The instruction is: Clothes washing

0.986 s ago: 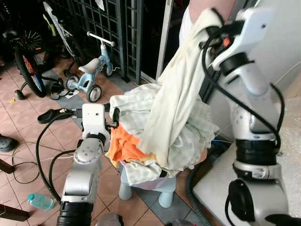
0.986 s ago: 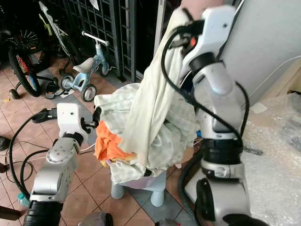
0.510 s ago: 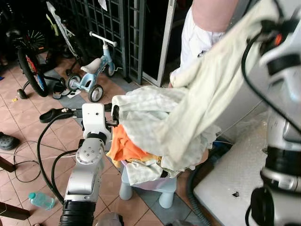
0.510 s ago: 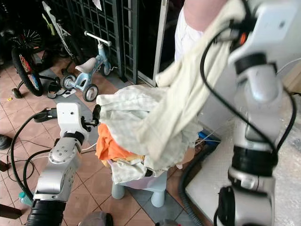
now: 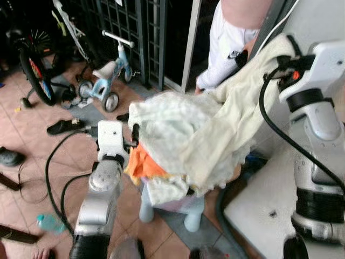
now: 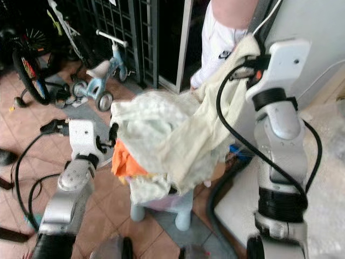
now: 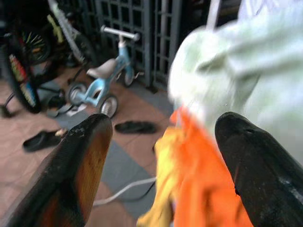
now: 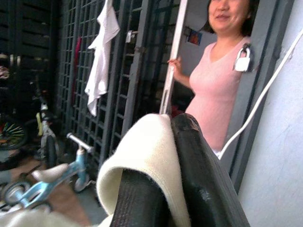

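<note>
A heap of pale green checked laundry (image 5: 167, 121) is piled on a small light blue stool (image 5: 188, 210). An orange garment (image 5: 141, 163) pokes out of the heap's left side. My right gripper (image 8: 163, 156) is raised at the right, shut on a cream garment (image 5: 229, 116) that stretches from the heap up to it. The cloth folds over between the fingers (image 8: 199, 189). My left gripper (image 7: 163, 142) is open, level with the heap's left side, with the orange garment just ahead of its fingers (image 7: 80, 161).
A person (image 5: 232, 32) in a pink top and white shorts stands behind the heap at a metal grille door (image 5: 135, 27). A child's balance bike (image 5: 108, 75), a bicycle (image 5: 32, 59), sandals (image 5: 62, 127), cables (image 5: 54, 172) and a bottle (image 5: 51, 221) are on the tiled floor at left. A white surface (image 5: 264, 210) is at lower right.
My right gripper has carried the cream garment from high above the heap out to the right, then somewhat lower. The left arm has stayed by the orange garment. The camera has shifted slightly.
</note>
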### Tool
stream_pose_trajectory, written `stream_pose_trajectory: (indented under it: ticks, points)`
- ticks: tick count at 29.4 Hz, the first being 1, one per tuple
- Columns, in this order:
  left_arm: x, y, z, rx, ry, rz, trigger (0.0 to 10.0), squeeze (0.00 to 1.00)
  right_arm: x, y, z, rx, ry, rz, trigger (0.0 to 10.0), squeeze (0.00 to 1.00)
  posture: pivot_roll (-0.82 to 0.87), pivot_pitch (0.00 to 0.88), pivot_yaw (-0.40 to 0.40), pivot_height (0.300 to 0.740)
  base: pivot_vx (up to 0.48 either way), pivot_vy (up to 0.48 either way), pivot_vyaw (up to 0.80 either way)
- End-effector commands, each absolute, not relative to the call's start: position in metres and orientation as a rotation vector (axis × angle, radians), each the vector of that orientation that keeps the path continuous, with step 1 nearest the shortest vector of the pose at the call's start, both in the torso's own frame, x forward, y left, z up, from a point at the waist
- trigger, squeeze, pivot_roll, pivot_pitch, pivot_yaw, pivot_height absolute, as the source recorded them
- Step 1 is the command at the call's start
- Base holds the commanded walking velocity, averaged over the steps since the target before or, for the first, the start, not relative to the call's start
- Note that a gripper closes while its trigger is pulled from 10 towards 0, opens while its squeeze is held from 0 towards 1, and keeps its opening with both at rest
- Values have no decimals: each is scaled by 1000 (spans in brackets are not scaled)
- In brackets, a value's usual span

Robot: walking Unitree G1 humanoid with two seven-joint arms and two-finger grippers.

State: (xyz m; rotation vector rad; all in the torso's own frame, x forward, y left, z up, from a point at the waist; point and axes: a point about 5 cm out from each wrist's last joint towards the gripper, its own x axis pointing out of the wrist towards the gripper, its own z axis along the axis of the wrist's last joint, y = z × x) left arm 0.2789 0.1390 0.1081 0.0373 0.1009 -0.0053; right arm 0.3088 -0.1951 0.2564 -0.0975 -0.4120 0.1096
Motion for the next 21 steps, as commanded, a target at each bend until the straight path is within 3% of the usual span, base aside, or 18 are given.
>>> stream_pose_trajectory:
  ticks: [1, 3, 4, 5, 6, 21]
  points:
    - [276, 140, 110, 50, 97, -6, 10000, 0, 305, -190, 262, -95, -434, 134, 0, 0, -44, 0, -16, 740, -428, 0, 0]
    - [275, 141, 110, 51, 97, -6, 10000, 0, 305, -188, 260, -94, -427, 141, 0, 0, -40, 0, -17, 740, -319, 0, 0]
    - [274, 141, 111, 54, 97, -4, 10000, 0, 306, -186, 257, -93, -413, 149, 2863, 0, -34, 0, -19, 740, 0, 0, 0]
    - [274, 141, 111, 54, 97, -4, 10000, 0, 306, -186, 257, -93, -413, 149, 2863, 0, -34, 0, -19, 740, 0, 0, 0]
    - [274, 143, 111, 55, 98, -2, 10000, 0, 306, -184, 255, -91, -398, 151, 10000, 0, -32, 0, -19, 740, 0, 0, 0]
    - [270, 145, 116, 19, 66, -39, 10000, 0, 298, -175, 242, -82, -353, 155, 10000, 0, -51, 0, -5, 740, 0, -41, -574]
